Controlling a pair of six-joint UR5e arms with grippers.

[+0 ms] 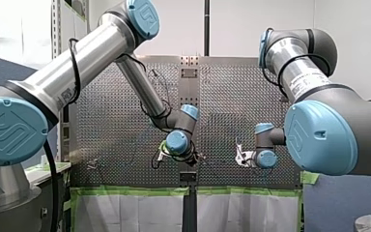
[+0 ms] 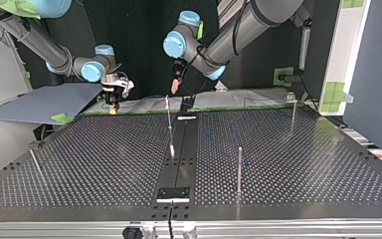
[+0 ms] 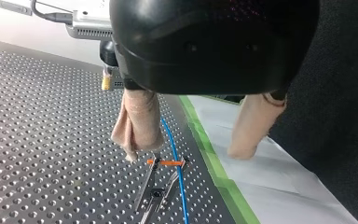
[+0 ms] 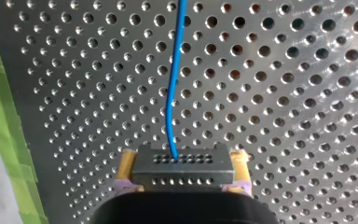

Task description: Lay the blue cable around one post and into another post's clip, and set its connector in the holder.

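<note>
The blue cable (image 4: 172,93) runs from its connector (image 4: 182,168), which my right hand (image 4: 183,158) grips between yellow pads over the bench (image 4: 298,102). Farther along, the cable crosses an orange clip (image 3: 166,163) just below my left hand (image 3: 185,155), which is spread wide and holds nothing.
</note>
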